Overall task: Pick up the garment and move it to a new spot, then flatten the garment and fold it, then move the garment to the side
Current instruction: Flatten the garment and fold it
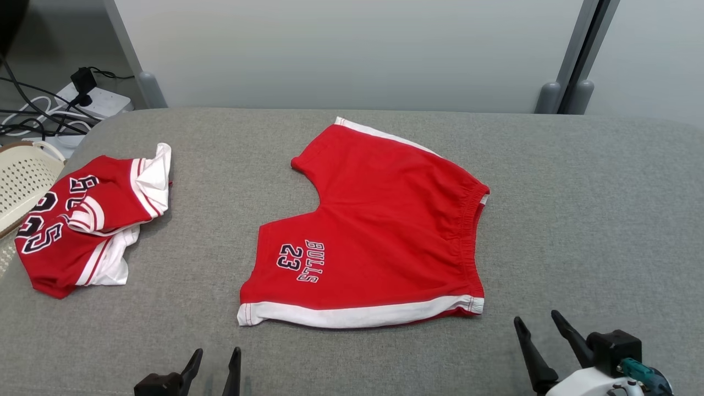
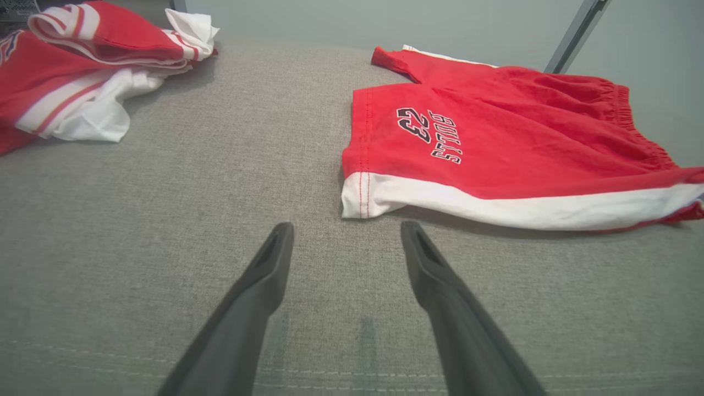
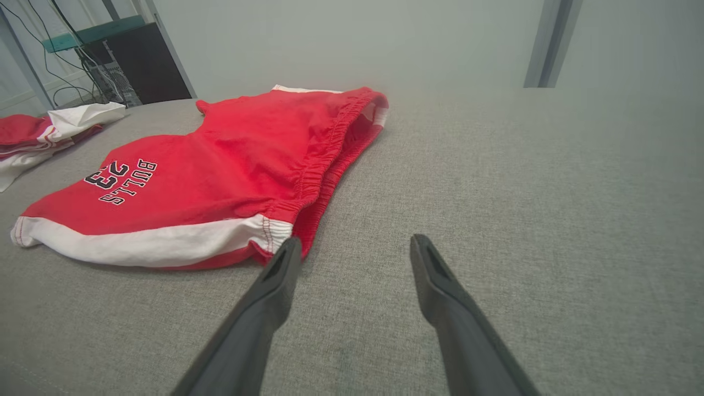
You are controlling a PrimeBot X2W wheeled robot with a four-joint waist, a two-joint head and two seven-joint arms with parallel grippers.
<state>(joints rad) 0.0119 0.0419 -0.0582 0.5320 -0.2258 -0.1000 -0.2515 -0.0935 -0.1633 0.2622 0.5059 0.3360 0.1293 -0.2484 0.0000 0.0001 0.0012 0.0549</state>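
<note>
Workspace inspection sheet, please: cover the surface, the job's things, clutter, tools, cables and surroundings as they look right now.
surface: grey fabric pad, smooth.
job's things: red shorts spread flat, not folded, waistband toward the robot's right, white band along the near edge.
clutter: crumpled red and white jersey at the left; cream basket beyond the left edge.
grippers: left tool open, empty, short of the shorts' near left corner; right tool open, empty, close by the waistband corner.
cables: cords and a power strip on the floor, far left.
surroundings: pale wall; grey posts.
</note>
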